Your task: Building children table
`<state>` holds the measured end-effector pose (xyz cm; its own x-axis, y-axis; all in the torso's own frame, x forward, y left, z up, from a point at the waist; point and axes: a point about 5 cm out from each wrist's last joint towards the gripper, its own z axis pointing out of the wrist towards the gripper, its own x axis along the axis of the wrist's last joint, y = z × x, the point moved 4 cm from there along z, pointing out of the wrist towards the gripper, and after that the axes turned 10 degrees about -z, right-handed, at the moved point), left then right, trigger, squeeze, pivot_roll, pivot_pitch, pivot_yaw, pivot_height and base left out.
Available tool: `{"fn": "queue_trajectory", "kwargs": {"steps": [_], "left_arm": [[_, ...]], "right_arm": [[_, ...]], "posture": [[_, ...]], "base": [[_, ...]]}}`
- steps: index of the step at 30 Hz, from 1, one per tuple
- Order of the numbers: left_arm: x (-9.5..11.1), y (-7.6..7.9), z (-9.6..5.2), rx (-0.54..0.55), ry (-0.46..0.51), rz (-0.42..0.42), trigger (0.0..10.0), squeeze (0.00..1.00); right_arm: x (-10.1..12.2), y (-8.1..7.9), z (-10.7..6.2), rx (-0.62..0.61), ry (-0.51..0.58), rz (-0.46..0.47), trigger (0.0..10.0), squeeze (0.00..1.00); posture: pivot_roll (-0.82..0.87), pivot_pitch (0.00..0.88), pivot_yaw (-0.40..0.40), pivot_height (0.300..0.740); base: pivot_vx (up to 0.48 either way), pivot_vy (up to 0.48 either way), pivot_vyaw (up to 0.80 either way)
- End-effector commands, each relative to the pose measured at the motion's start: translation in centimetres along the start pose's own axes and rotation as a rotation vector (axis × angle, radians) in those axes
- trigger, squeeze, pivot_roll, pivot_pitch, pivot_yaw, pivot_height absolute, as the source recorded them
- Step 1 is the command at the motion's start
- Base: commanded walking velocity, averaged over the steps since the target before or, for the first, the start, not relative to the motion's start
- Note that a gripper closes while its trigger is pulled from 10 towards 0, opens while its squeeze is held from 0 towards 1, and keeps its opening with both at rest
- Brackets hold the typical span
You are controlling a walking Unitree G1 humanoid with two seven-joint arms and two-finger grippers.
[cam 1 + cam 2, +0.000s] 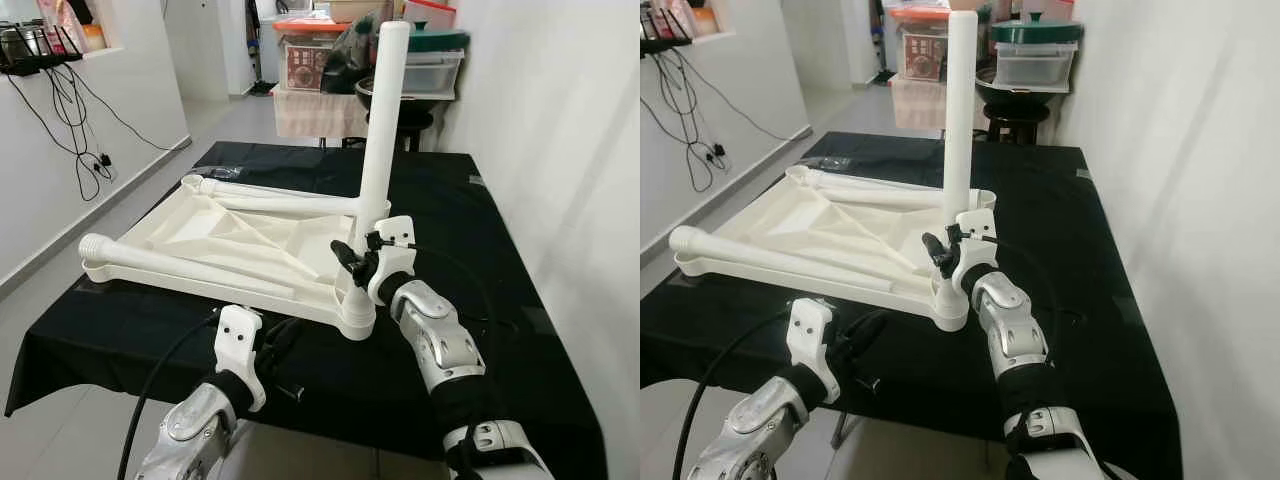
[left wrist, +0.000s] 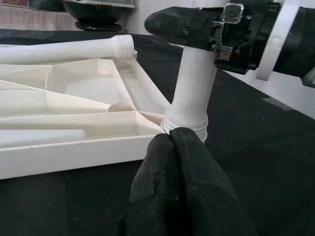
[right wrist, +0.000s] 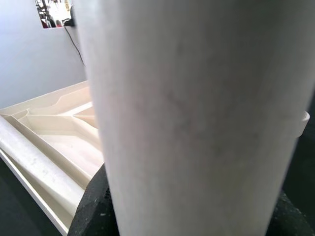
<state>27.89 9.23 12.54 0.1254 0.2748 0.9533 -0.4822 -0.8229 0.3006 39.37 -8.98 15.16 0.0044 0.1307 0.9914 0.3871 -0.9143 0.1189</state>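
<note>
Left gripper pinched shut, empty, low at the near table edge. Right gripper clamped on upright leg — long axis vertical, foot in near corner socket of upturned tabletop. Beyond, three loose legs lying flat.

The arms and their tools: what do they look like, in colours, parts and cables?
Both arms have silver-grey metal segments with black joints and a white plastic bracket at the wrist. The left tool and the right tool each have thick black fingers with a matte, slightly rough surface. A black cable loops from each wrist back along the arm.
</note>
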Motion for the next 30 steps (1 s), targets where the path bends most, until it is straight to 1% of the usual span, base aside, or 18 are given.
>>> {"fn": "queue_trajectory", "kwargs": {"steps": [1,2,3,4,5,6,8,12,13,14,15,17,18,22,23,26,27,30], "left_arm": [[-0.1,-0.1,-0.1,0.005,-0.011,-0.002,10.0,0.00],[-0.2,-0.1,-0.1,0.003,-0.012,-0.002,10.0,0.00],[-0.2,-0.1,-0.1,0.003,-0.012,-0.002,10.0,0.00],[-0.2,-0.1,-0.1,0.003,-0.012,-0.002,10.0,0.00],[-0.2,-0.1,-0.1,0.003,-0.012,-0.002,10.0,0.00],[-0.2,0.0,0.0,0.002,-0.013,-0.002,10.0,0.00],[-0.2,0.0,0.0,0.002,-0.013,-0.002,10.0,0.00],[-0.2,0.1,0.0,0.002,-0.013,-0.002,10.0,0.00],[-0.2,0.1,0.1,0.002,-0.012,-0.003,10.0,0.00],[-0.2,0.1,0.1,0.002,-0.012,-0.003,10.0,0.00],[-0.2,0.1,0.1,0.002,-0.010,-0.004,10.0,0.00],[-0.2,0.2,0.0,0.002,-0.008,-0.004,10.0,0.00],[-0.2,0.2,0.0,0.002,-0.008,-0.004,10.0,0.00],[-0.3,0.3,0.0,0.003,-0.008,-0.003,10.0,0.00],[-0.3,0.3,0.0,0.003,-0.008,-0.004,10.0,0.00],[-0.3,0.4,-0.1,0.002,-0.008,-0.005,10.0,0.00],[-0.3,0.4,-0.1,0.002,-0.008,-0.006,10.0,0.00],[-0.4,0.5,-0.1,0.002,-0.008,-0.007,10.0,0.00]], "right_arm": [[-3.4,-0.4,-0.6,0.003,-0.136,0.054,8.2,0.00],[-2.6,-0.6,-0.5,0.026,-0.103,0.051,10.0,0.00],[-2.6,-0.6,-0.5,0.026,-0.103,0.051,10.0,0.00],[-2.0,-0.7,-0.5,0.053,-0.077,0.045,10.0,0.21],[-2.0,-0.7,-0.5,0.053,-0.077,0.045,10.0,0.21],[-1.2,-1.1,-0.3,0.123,-0.040,0.058,10.0,1.00],[0.3,-1.5,-0.1,0.265,0.022,0.080,10.0,1.00],[0.6,-1.6,0.0,0.295,0.036,0.085,10.0,1.00],[1.0,-1.2,-0.2,0.370,0.048,0.058,10.0,0.10],[1.0,-1.2,-0.2,0.370,0.048,0.058,10.0,0.10],[1.3,-0.9,-0.4,0.450,0.050,0.032,10.0,0.00],[1.7,-0.5,-1.0,0.588,0.051,-0.007,10.0,0.00],[1.7,-0.5,-1.0,0.588,0.051,-0.007,10.0,0.00],[1.4,-0.5,-1.5,0.688,0.024,-0.036,10.0,0.00],[1.3,-0.4,-1.3,0.687,0.017,-0.038,10.0,0.00],[1.5,-0.4,-1.3,0.740,0.015,-0.014,10.0,0.00],[1.5,-0.5,-1.4,0.762,0.016,-0.015,2.6,0.00],[1.4,-0.5,-1.4,0.773,0.017,-0.017,2.6,0.00]], "posture": [[0.00,0.000,-0.009,0.740],[0.00,0.000,-0.007,0.740],[0.00,0.000,-0.007,0.740],[0.00,0.000,-0.008,0.740],[0.00,0.000,-0.008,0.740],[0.00,0.000,-0.012,0.740],[0.00,0.000,-0.012,0.740],[0.00,0.000,-0.012,0.740],[0.01,0.000,-0.019,0.740],[0.01,0.000,-0.019,0.740],[0.01,0.000,-0.022,0.740],[0.02,0.000,-0.026,0.740],[0.02,0.000,-0.026,0.740],[0.02,0.000,-0.031,0.740],[0.03,0.000,-0.033,0.740],[0.03,0.000,-0.035,0.740],[0.03,0.000,-0.037,0.740],[0.03,0.000,-0.037,0.740]], "base": [[0.000,0.000,0.00],[0.000,0.000,0.00],[0.000,0.000,0.00],[0.000,0.000,0.00],[0.000,0.000,0.00],[0.000,0.000,0.00],[0.000,0.000,0.00],[0.000,0.000,0.00],[0.000,0.000,0.00],[0.000,0.000,0.00],[0.000,0.000,0.00],[0.000,0.000,0.00],[0.000,0.000,0.00],[0.000,0.000,0.00],[0.000,0.000,0.00],[0.000,0.000,0.00],[0.000,0.000,0.00],[0.000,0.000,0.00]]}}
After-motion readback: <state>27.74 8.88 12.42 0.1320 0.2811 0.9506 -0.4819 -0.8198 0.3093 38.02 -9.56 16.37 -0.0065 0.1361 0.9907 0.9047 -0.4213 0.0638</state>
